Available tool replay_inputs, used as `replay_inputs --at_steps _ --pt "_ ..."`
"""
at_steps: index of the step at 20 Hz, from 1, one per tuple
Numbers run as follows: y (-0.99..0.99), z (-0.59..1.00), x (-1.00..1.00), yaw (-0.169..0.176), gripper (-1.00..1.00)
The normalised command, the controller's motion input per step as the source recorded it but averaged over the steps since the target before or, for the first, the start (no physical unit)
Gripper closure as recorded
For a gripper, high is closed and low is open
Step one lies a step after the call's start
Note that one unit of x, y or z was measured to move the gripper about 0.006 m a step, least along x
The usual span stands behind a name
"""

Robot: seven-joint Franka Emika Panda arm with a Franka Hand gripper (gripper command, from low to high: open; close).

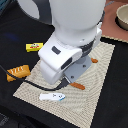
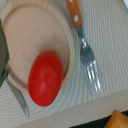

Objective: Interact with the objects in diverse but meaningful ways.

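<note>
The end effector was hidden beneath the arm's white body in the exterior view, so I could not tell how far open it was or whether it held anything. Under it, the tomato (image 2: 45,78) lay on the plate (image 2: 35,30), overlapping its rim, with a fork (image 2: 86,55) just beside on the striped mat (image 1: 95,100). Out on the table (image 1: 15,35) were the fish (image 1: 52,96), bread loaf (image 1: 18,72) and yellow box (image 1: 34,47).

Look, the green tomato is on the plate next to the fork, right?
Not quite. The tomato is red, not green, as the wrist view shows. It does sit on the plate, at its rim, with the fork beside it on the mat.
</note>
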Motion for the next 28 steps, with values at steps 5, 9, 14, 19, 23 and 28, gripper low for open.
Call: replay_inputs --at_steps 5,9,14,19,23,28 --pt "0.71 -0.09 -0.63 -0.023 -1.00" --pt "0.69 -0.19 -0.53 -0.040 -1.00" --pt "0.65 -0.27 -0.55 -0.054 -1.00" --pt "0.48 -0.29 -0.63 -0.064 -1.00" --pt "0.28 -0.26 -0.70 -0.069 -1.00" --pt "0.13 -0.29 -0.61 -0.055 -1.00"
